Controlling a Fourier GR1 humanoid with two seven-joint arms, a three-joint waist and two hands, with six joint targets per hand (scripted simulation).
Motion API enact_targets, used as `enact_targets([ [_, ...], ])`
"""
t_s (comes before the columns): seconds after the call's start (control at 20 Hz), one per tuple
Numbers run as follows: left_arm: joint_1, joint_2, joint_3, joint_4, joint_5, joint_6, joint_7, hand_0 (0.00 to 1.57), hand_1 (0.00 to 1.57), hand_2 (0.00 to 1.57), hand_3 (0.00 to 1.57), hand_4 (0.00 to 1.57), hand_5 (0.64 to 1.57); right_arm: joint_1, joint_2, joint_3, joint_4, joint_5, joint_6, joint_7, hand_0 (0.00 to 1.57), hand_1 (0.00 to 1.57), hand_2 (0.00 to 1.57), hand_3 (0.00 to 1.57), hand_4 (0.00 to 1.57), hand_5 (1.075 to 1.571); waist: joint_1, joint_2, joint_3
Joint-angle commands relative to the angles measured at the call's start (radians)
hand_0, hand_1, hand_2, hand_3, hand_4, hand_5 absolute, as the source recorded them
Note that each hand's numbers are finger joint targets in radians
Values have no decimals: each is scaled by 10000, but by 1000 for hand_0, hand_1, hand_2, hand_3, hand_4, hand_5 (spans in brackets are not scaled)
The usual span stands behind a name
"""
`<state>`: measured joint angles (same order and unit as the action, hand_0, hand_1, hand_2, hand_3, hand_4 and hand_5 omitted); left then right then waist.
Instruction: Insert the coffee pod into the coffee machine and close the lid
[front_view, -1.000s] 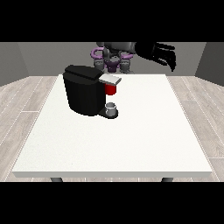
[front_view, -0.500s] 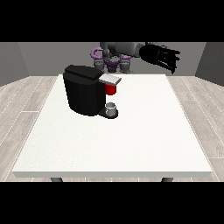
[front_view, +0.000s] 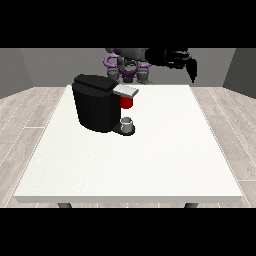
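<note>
We see the black hand (front_view: 189, 64) at the view's right raised above the white tabletop's (front_view: 150, 150) far edge, fingers apparently hanging relaxed, holding nothing; a small grey cup sits at the boxy black coffee machine's (front_view: 97, 104) base.

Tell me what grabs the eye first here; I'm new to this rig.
The black coffee machine stands left of middle on the white table, with a red thing at the machine under its grey flap and a grey thing on its base. Behind the far edge, the hand at the view's right hangs raised over the table's right corner.
</note>
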<state>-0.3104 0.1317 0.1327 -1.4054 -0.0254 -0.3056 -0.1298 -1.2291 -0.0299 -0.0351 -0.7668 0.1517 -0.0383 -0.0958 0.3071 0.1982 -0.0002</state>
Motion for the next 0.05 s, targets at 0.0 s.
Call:
enact_targets([
  [0.0, 366, -239, -66, 493, -245, 344, -64, 0, 0, 0, 0, 266, 1571, 1179, 284, 737, -385, -721, 126, -423, 0, 0, 0, 0, 259, 1571, -415, -798, 1],
])
